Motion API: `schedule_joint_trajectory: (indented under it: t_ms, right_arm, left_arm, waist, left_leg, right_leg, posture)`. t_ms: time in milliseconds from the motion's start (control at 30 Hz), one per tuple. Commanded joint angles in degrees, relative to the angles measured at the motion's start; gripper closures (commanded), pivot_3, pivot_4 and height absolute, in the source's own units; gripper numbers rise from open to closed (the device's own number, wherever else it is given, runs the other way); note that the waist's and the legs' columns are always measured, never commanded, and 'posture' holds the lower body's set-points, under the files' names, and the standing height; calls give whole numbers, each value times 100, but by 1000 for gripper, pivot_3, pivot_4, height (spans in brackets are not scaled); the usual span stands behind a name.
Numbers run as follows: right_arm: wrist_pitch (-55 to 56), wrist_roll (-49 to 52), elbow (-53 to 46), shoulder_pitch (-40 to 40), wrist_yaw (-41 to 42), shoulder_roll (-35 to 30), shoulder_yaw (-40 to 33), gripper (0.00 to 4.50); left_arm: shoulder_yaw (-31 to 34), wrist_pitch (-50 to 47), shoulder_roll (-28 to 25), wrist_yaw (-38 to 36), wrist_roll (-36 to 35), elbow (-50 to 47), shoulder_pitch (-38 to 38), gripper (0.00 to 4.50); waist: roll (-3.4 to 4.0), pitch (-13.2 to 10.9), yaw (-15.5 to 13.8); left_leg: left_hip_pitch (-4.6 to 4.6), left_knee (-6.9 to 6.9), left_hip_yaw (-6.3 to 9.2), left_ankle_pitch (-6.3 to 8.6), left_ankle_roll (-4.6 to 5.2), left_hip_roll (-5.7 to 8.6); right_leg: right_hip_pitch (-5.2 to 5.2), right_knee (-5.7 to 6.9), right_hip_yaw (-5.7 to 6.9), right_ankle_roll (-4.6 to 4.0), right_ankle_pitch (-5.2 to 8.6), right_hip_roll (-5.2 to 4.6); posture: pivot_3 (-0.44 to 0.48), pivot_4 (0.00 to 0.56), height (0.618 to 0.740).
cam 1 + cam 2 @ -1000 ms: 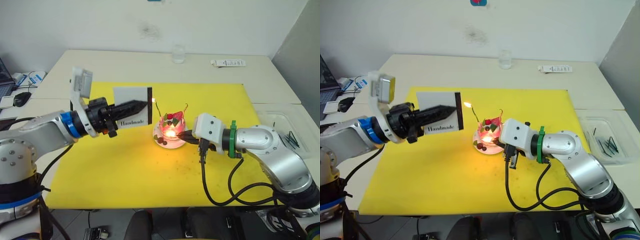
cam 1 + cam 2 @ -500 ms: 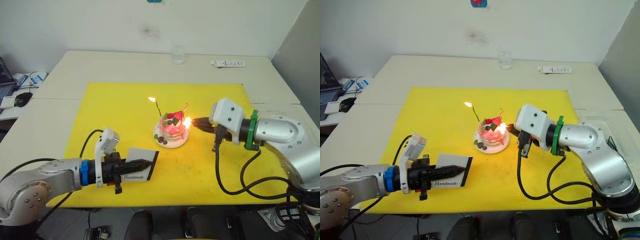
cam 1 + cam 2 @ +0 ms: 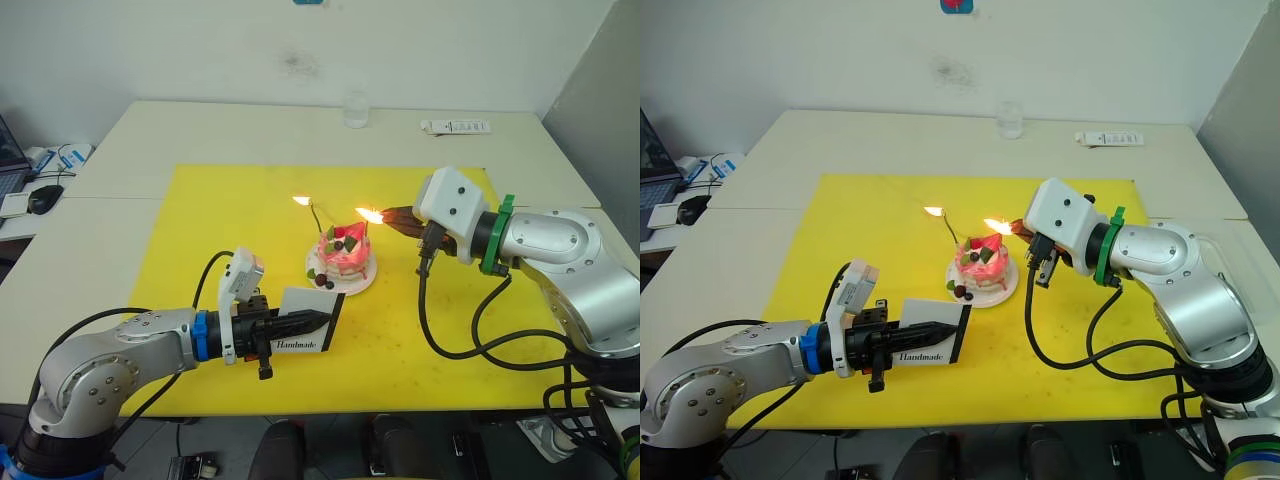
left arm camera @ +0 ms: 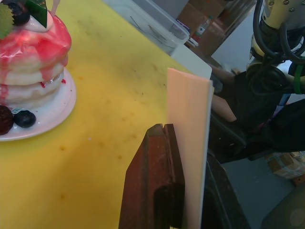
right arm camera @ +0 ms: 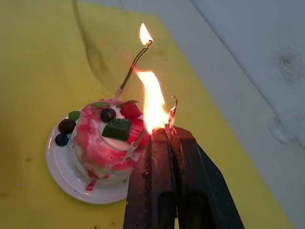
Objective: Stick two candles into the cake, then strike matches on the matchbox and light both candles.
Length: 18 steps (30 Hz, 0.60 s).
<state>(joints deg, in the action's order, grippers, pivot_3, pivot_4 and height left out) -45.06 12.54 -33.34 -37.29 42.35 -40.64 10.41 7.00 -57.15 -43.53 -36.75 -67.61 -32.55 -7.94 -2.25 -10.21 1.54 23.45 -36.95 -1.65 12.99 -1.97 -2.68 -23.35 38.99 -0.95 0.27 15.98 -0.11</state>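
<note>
Left eye view: nearest, left gripper (image 3: 318,321) clamps the flat white "Handmade" matchbox (image 3: 308,334), just before the small pink layered cake (image 3: 345,252) on its plate. Right gripper (image 3: 389,214) pinches a burning match (image 5: 167,125) beside the cake's right candle (image 5: 135,144). Far candle (image 3: 315,215) burns.

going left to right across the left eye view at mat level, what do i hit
left gripper shut on the matchbox → cake on its plate, with the lit candle → burning match → right gripper
</note>
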Motion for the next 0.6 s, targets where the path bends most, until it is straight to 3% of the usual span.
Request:
schedule_joint_trajectory:
  t_ms: [33,600]
  right_arm:
    - [169,-52,-52,-162,-29,14,-41,4454]
    - [187,-29,-162,-70,-11,-180,-178,4454]
  left_arm:
    - [58,74,21,1,-20,-24,-73,4500]
    - [49,9,33,117,-142,-73,-149,4500]
  waist:
    - [0,0,0]
    - [0,0,0]
  left_leg:
    - [0,0,0,0,0,0]
    - [0,-2,0,0,0,1]
  right_leg:
    - [0,0,0,0,0,0]
    - [0,1,0,0,0,0]
  posture:
    - [0,150,740]
    - [0,150,740]
